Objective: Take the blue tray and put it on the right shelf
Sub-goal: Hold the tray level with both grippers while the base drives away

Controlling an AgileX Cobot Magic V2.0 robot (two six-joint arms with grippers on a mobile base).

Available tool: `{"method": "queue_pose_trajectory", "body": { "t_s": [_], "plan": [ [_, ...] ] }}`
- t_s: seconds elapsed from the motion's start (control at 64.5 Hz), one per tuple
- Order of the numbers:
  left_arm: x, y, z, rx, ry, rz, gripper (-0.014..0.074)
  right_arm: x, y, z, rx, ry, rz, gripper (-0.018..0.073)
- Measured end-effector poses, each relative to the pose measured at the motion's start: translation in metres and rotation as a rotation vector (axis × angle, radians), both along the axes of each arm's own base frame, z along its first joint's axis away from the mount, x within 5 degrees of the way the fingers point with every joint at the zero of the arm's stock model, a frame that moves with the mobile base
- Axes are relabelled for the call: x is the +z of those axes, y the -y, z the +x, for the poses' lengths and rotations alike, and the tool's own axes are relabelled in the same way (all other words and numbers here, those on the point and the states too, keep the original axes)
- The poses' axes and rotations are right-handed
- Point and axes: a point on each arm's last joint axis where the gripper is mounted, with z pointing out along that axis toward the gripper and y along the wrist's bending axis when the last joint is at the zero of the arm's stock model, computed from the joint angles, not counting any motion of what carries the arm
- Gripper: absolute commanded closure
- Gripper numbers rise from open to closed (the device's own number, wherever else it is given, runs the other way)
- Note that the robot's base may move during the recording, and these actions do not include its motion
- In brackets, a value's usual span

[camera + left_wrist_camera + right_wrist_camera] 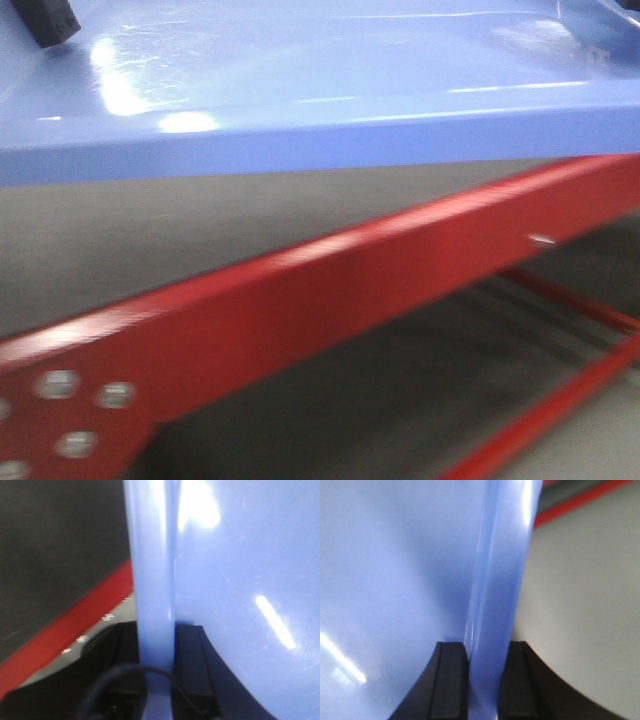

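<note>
While blue tray [300, 80] is over red-edged table [300, 290] | left fingers [192, 665] clamp its rim | right fingers [450, 680] clamp its rim

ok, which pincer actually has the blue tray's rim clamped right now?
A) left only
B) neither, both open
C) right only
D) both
D: each wrist view shows the rim of the blue tray pinched with no visible gap, in the left pincer and in the right pincer.
</note>
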Motion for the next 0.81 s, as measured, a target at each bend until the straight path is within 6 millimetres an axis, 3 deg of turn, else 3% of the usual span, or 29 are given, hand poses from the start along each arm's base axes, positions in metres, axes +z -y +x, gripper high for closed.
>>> {"method": "queue_pose_trajectory", "body": {
  "t_s": [0.807],
  "plan": [
    [0.0000, 0.0002, -0.0001, 0.000, -0.001, -0.002, 0.0645, -0.0001, 0.0002, -0.0001, 0.000, -0.002, -0.002, 0.0503]
  ]
}}
